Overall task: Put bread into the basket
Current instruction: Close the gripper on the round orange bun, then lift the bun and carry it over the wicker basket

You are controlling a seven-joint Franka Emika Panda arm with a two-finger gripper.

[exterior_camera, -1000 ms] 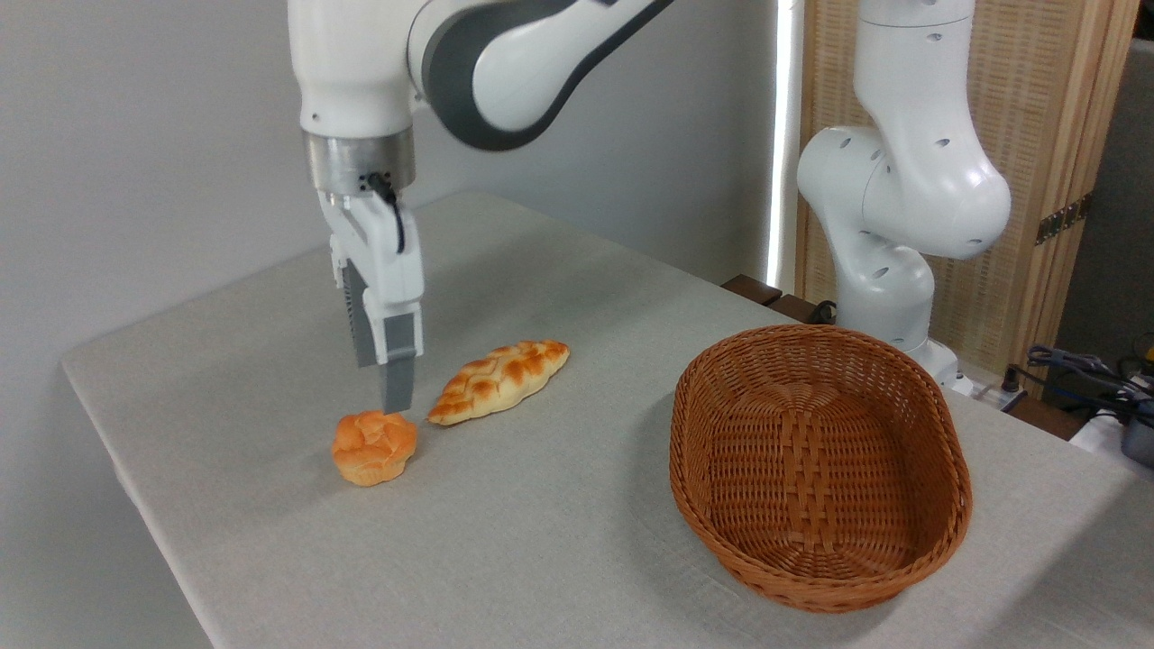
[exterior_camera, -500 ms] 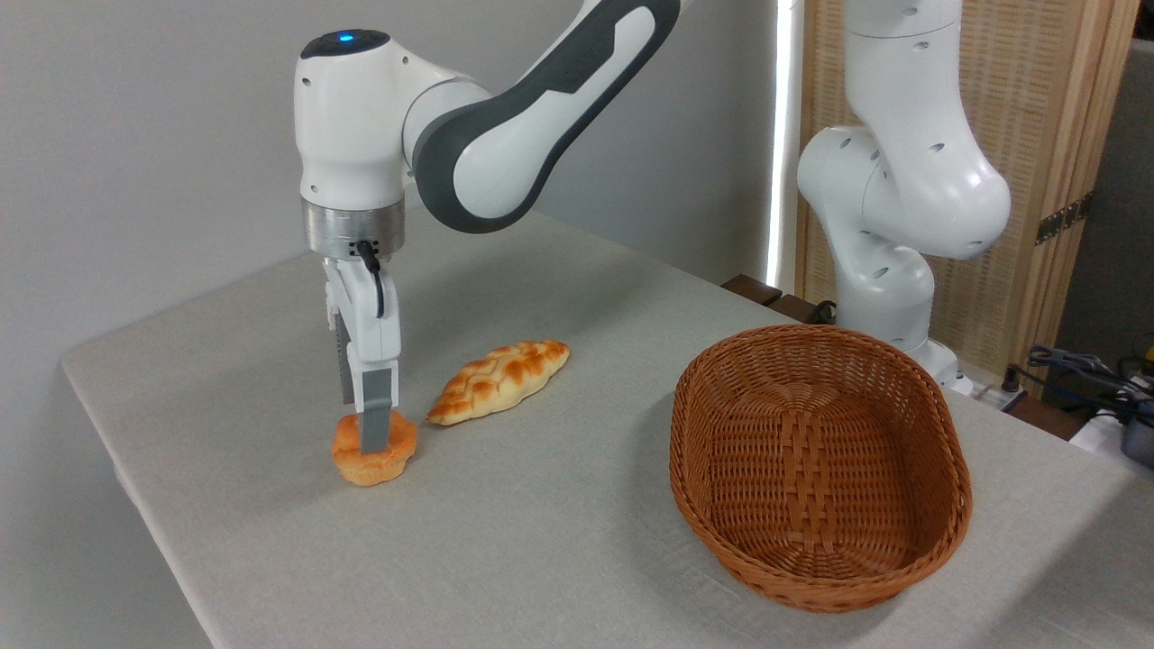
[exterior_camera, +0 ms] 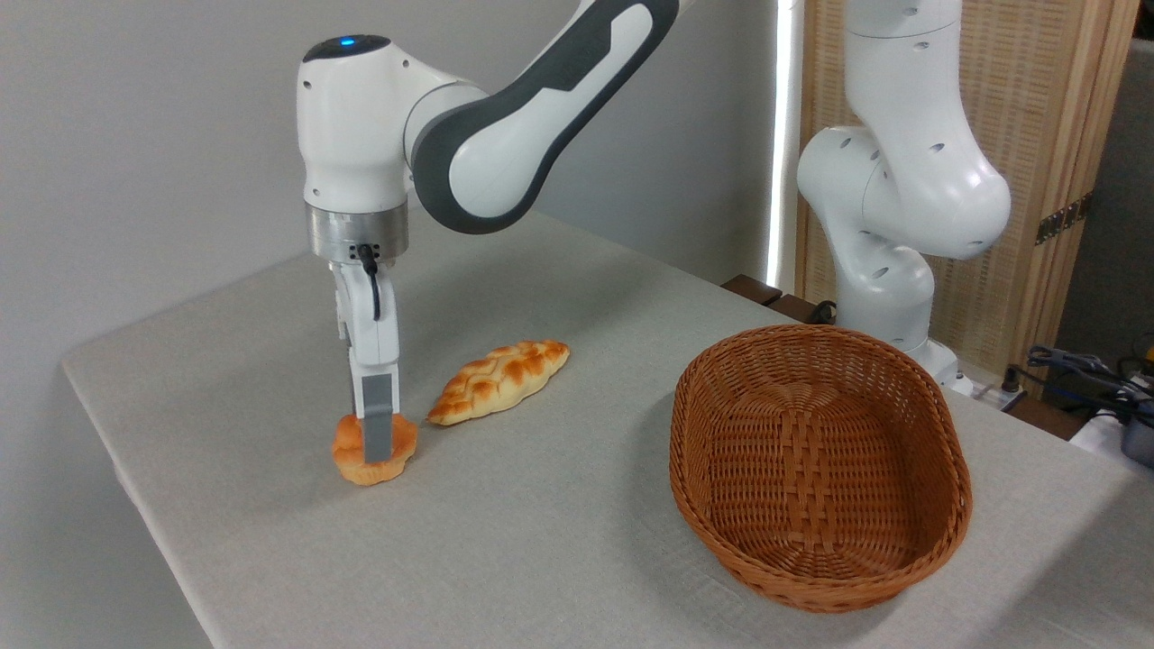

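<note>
My gripper (exterior_camera: 377,442) stands down at the bread (exterior_camera: 374,448); just right of it lies the braided loaf (exterior_camera: 499,380), the only thing near. From the loaf to the basket (exterior_camera: 938,424) the table (exterior_camera: 559,532) lies bare. The basket's mouth is open upward, nothing inside it.

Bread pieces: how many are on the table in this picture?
2. The round orange bun sits near the left front of the table, with the gripper down on it. The braided loaf lies just to its right, further back. The basket holds none.
</note>
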